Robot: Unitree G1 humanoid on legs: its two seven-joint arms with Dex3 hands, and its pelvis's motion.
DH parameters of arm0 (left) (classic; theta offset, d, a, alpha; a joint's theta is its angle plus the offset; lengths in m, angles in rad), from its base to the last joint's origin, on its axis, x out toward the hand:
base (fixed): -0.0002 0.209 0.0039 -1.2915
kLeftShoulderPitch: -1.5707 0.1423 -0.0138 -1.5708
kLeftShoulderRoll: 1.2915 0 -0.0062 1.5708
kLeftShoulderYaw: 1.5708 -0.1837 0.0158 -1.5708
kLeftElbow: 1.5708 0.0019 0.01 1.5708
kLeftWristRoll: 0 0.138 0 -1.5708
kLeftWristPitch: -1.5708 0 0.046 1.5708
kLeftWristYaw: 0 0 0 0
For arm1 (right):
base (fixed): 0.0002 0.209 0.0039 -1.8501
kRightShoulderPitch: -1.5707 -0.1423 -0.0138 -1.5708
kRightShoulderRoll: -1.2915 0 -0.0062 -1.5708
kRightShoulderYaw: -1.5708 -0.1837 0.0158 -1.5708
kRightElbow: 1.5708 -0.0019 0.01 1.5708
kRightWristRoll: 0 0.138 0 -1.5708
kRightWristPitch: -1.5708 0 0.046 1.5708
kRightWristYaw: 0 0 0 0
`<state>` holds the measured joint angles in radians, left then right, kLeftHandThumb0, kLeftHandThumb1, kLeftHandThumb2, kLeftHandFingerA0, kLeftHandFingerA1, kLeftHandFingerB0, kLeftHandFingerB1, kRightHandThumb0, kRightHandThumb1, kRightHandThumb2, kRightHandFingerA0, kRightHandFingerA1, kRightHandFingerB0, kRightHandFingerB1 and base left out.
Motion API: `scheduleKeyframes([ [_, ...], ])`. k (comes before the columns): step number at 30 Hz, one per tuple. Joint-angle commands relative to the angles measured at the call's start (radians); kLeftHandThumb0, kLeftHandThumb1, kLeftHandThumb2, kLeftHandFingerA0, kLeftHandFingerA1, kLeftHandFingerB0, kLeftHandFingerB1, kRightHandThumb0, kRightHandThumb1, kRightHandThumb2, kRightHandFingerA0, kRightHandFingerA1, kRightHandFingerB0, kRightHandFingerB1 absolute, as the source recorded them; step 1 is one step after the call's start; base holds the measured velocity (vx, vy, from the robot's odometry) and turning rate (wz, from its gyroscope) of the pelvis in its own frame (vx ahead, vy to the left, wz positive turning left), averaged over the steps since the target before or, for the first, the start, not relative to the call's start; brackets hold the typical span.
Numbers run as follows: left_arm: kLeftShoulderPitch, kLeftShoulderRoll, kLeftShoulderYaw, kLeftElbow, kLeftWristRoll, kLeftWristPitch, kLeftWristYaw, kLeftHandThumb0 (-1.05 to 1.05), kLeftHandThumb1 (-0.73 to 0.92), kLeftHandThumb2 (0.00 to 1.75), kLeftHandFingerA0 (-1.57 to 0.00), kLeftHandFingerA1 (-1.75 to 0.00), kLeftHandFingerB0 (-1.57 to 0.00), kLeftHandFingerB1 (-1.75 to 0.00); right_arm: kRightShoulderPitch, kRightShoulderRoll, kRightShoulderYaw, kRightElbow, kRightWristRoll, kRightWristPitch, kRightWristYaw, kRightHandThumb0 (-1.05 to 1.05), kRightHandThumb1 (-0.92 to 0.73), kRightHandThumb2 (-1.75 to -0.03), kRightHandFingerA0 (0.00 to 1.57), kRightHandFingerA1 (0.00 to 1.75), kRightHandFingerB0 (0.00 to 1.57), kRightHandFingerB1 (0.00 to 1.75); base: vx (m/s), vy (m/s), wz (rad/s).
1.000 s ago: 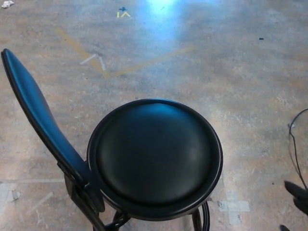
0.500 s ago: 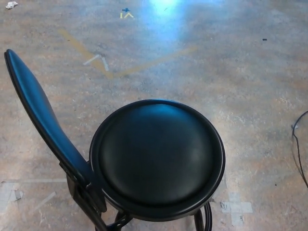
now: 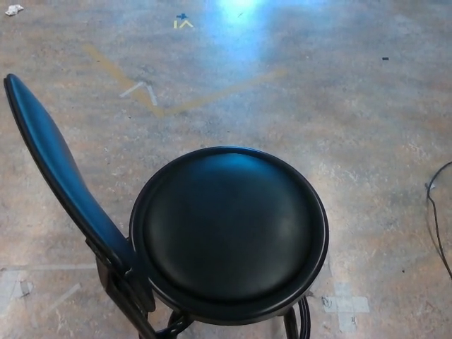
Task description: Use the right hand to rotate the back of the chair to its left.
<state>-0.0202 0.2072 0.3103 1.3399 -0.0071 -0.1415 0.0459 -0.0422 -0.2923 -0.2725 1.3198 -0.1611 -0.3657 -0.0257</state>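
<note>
Change: the right robot hand, which a second ago showed as a dark tip at the 4 o'clock corner, is gone from view now; neither robot hand shows, so whether they are open or closed cannot be told. The picture has only jittered a touch, which is the camera, not the chair.
Meaning: nothing is on the chair, and its back already stands on the left side, so my read is that the turn is done and the arm has pulled away.
Floor [image 3: 339,106]: worn, mottled concrete filling the frame, with a bright glare at 12 o'clock.
Chair [image 3: 212,240]: black, low in the frame, centre to 7 o'clock, legs mostly hidden under the seat.
Seat [image 3: 229,233]: round, padded, matte black with a soft sheen and a raised rim; level and bare.
Back [image 3: 53,162]: a long, narrow padded blade seen nearly edge-on, rising from the seat's 8 o'clock edge up toward 10 o'clock, leaning outward.
Bracket [image 3: 120,279]: dark metal joining back to seat at 7 o'clock, touching both.
Cable [image 3: 434,212]: thin black loop on the floor at 3 o'clock, well apart from the chair.
Tape [image 3: 345,304]: pale patch on the floor at 5 o'clock, just beside the seat's rim.
</note>
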Motion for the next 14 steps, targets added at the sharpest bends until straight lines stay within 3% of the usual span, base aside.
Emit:
scheduleKeyframes([
  [1,-0.001,-0.003,0.043,0.003,-0.048,-0.009,-0.048,-0.51,0.84,0.65,-0.68,-0.55,-0.62,-0.49,-0.013,0.003,-0.003,0.008,0.036,0.026,-0.017,-0.35,-0.54,-1.1,0.0,0.48,0.0,0.47,0.0,0.0,0.0],
  [3,-0.006,-0.003,0.048,0.002,-0.045,-0.012,-0.042,-0.53,0.84,0.65,-0.73,-0.63,-0.66,-0.5,-0.014,0.004,-0.002,0.009,0.039,0.023,-0.017,-0.35,-0.54,-1.1,0.0,0.48,0.0,0.47,0.0,0.0,0.0],
  [9,-0.012,-0.006,0.04,-0.001,-0.024,-0.029,-0.028,-0.52,0.81,0.64,-0.75,-0.64,-0.7,-0.53,-0.014,0.007,0.004,0.007,0.047,0.021,-0.011,-0.35,-0.54,-1.1,0.0,0.48,0.0,0.47,0.0,0.0,0.0],
  [11,-0.016,-0.006,0.031,0.001,-0.014,-0.019,-0.012,-0.51,0.82,0.64,-0.67,-0.55,-0.63,-0.5,-0.017,0.009,0.004,0.007,0.049,0.02,-0.011,-0.35,-0.54,-1.1,0.0,0.48,0.0,0.47,0.0,0.0,0.0],
  [14,-0.016,-0.006,0.021,0.002,-0.008,-0.015,-0.004,-0.52,0.82,0.64,-0.7,-0.6,-0.64,-0.5,-0.018,0.007,0.009,0.007,0.046,0.017,-0.014,-0.35,-0.54,-1.1,0.0,0.48,0.0,0.47,0.0,0.0,0.0],
])
